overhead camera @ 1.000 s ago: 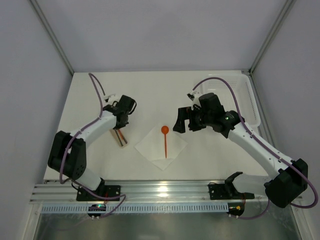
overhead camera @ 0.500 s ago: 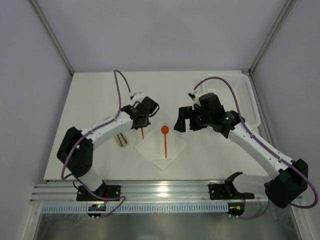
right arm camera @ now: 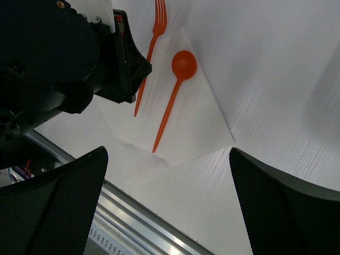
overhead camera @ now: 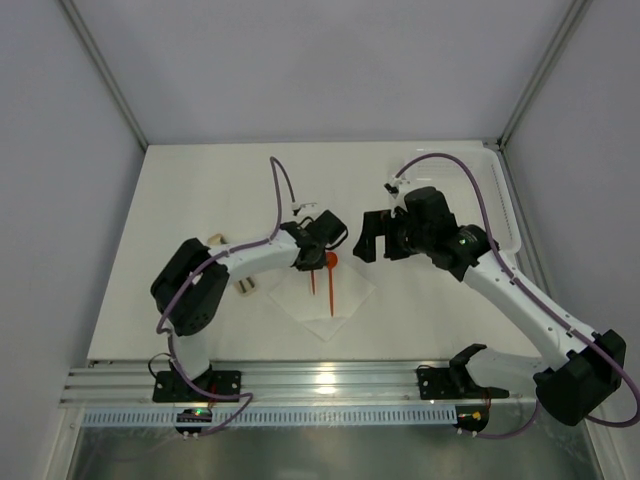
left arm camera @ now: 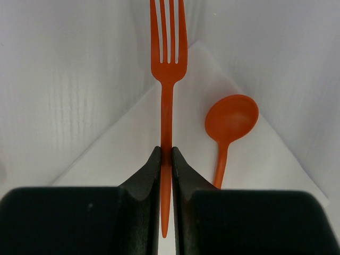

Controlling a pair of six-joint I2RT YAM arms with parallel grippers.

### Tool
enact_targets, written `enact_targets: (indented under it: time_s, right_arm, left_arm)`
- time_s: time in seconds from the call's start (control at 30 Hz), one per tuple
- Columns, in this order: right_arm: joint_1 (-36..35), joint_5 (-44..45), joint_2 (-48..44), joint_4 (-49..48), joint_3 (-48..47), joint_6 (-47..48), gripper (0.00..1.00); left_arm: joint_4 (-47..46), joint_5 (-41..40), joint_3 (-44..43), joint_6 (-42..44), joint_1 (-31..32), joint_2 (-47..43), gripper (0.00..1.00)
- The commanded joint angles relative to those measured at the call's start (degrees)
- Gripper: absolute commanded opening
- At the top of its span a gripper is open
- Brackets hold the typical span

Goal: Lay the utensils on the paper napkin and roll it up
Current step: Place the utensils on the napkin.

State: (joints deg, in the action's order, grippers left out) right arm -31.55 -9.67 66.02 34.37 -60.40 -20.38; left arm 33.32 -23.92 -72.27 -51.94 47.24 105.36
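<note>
The fork (left arm camera: 167, 106) is orange plastic, smooth, with a mild sheen along its handle. The spoon (left arm camera: 231, 118) is the same plastic, and its bowl catches a soft highlight. The napkin (left arm camera: 122, 154) is thin white paper, matt. The worktop (left arm camera: 58, 79) is white and matt too, with a fine ribbed grain. My left fingers (left arm camera: 142, 183) are smooth black plastic, dull. My right fingers (right arm camera: 58, 207) are black with a fine dotted texture. The rail (overhead camera: 320, 382) is bare metal, bright and reflective. The cables (overhead camera: 440, 156) have smooth purple jackets.
</note>
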Motion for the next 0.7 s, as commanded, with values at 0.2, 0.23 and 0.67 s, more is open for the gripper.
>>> enact_targets:
  time_s: [0.2, 0.23, 0.67]
  right_arm:
    - [-0.09, 1.50, -1.33, -0.53, -0.15, -0.27, 0.99]
    - [-0.18, 1.50, -1.42, -0.62, -0.07, -0.27, 0.99]
    - [-0.18, 1.50, -2.12, -0.88, 0.28, -0.54, 0.99]
  left_arm:
    - [-1.59, -2.88, -3.84, -3.43, 3.29, 1.42, 0.00]
    - [-1.51, -2.97, -3.67, -3.86, 3.64, 1.51, 0.00]
    - [-1.59, -4.38, -1.30, -5.45, 6.02, 1.34, 0.00]
